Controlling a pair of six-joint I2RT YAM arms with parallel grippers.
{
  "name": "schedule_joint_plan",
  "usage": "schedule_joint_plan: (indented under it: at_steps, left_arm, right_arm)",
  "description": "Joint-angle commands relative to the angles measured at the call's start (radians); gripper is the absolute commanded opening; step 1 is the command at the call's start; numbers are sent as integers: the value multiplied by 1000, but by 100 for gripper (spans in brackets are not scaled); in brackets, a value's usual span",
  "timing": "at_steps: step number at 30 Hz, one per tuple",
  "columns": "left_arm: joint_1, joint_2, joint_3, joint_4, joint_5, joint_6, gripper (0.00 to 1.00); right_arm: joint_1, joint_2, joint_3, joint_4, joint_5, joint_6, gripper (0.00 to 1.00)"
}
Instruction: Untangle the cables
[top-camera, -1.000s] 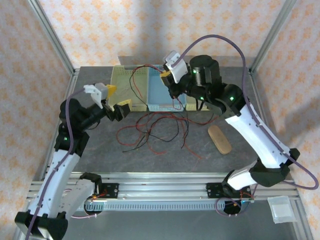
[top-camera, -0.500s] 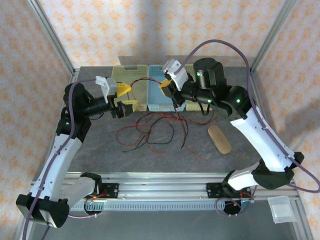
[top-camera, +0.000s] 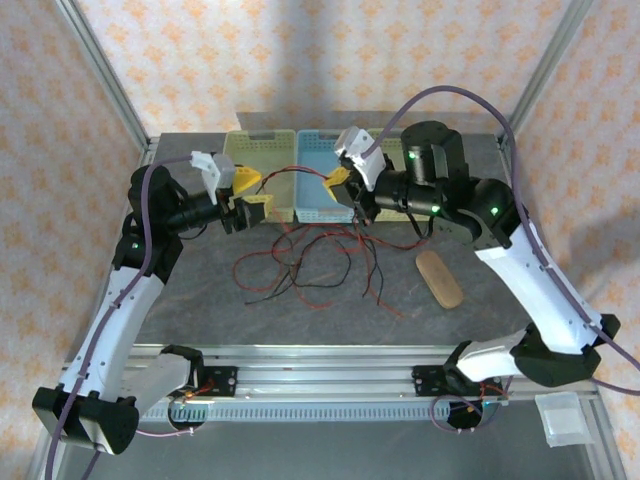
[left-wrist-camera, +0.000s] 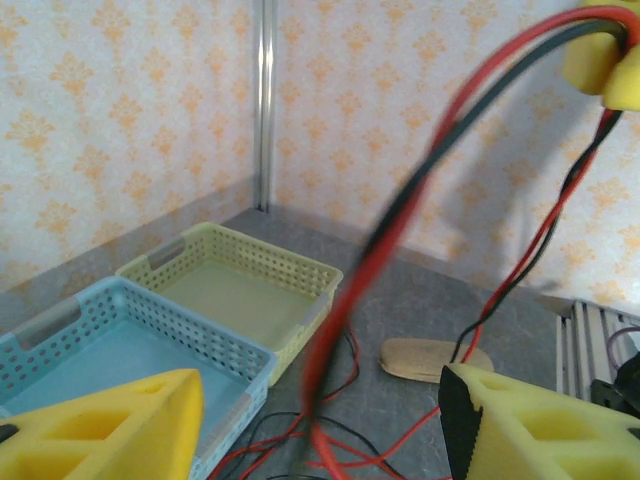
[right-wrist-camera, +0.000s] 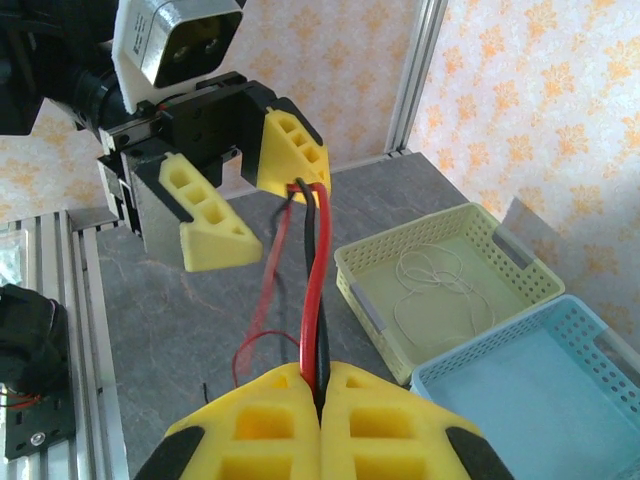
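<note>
Red and black cables (top-camera: 300, 172) arch slackly between my two grippers above the table. The right gripper (right-wrist-camera: 322, 375) is shut on this red and black pair. From there the strands (right-wrist-camera: 312, 270) run up into the gap of the left gripper (right-wrist-camera: 250, 195), which is open around them. In the left wrist view the blurred red and black strands (left-wrist-camera: 390, 230) pass between the yellow fingers (left-wrist-camera: 110, 430), touching neither. The rest of the cables lie in a loose tangle (top-camera: 310, 255) on the grey table. A thin white cable (right-wrist-camera: 440, 285) is coiled inside a yellow basket.
A yellow basket (top-camera: 262, 137) and a blue basket (top-camera: 312, 150) stand side by side at the back of the table. A flat wooden oval (top-camera: 438, 278) lies to the right of the tangle. Metal frame posts and patterned walls enclose the table.
The left gripper has shifted slightly right and its jaws have narrowed around the raised strands. The right gripper has shifted toward the front of the table, still holding the red and black pair.
</note>
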Motion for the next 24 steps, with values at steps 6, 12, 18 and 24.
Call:
schedule_joint_plan:
  at_steps: [6,12,18,24]
  left_arm:
    - [7,-15,-10,120,104,-60,49]
    - [6,-20,-37,189,207,-129,35]
    - [6,-18,-55,155,208,-107,35]
    - [6,-8,-56,164,208,-106,27]
  right_arm:
    - [0,-19,-27,21,-9,9,0]
    - [-1,-19,-47,119,5,45,0]
    - [0,-10,-28,144,-61,48,0]
    - [0,-1,-27,123,-60,46,0]
